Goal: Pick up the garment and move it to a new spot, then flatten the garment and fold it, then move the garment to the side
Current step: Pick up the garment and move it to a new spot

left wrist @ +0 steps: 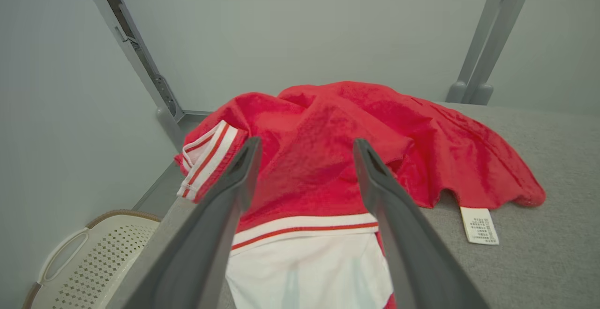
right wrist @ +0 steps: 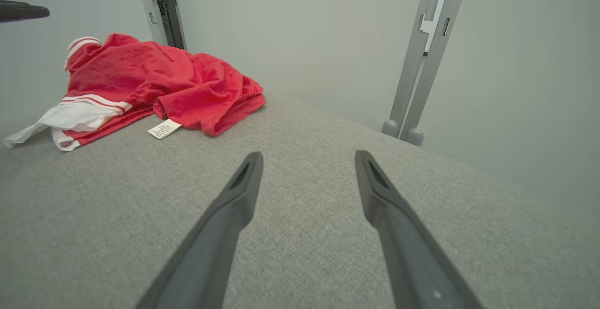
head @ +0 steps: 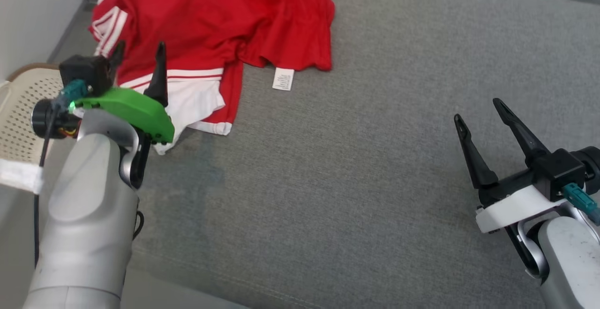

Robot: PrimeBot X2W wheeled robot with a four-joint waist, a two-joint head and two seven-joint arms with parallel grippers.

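The garment [head: 211, 18], a red jersey with white panels and red-and-white striped trim, lay crumpled in a loose heap at the upper left of the head view, on the far left part of the grey fabric-covered table [head: 351, 182]. Its white section spilled toward the near edge of the heap, and a small white care label [head: 283, 79] stuck out from under the red hem onto the bare grey surface. In the left wrist view the garment [left wrist: 328, 159] sat in the middle of the frame, the striped band and white panel lowest, the care label [left wrist: 479, 224] at the lower right and a striped cuff at the left. The left pincer [head: 140, 48] was released, its two dark fingers spread wide and pointing up the frame over the near side of the heap. In its own view the left pincer [left wrist: 305, 145] framed the red cloth between its tips, grasping nothing; whether the fingers touched the cloth could not be told. A green bracket [head: 136, 109] sat at its base. The right pincer [head: 477, 109], on a white bracket [head: 511, 208], stood at the lower right of the head view, well apart from the garment, also released and empty. In its view the right pincer [right wrist: 308, 155] was above bare table [right wrist: 93, 215], with the garment [right wrist: 154, 74] at the upper left. A cream perforated basket [head: 23, 107] showed beside the table at the left edge. Behind the table a pale wall [left wrist: 304, 27] rose with grey metal posts [right wrist: 422, 56].
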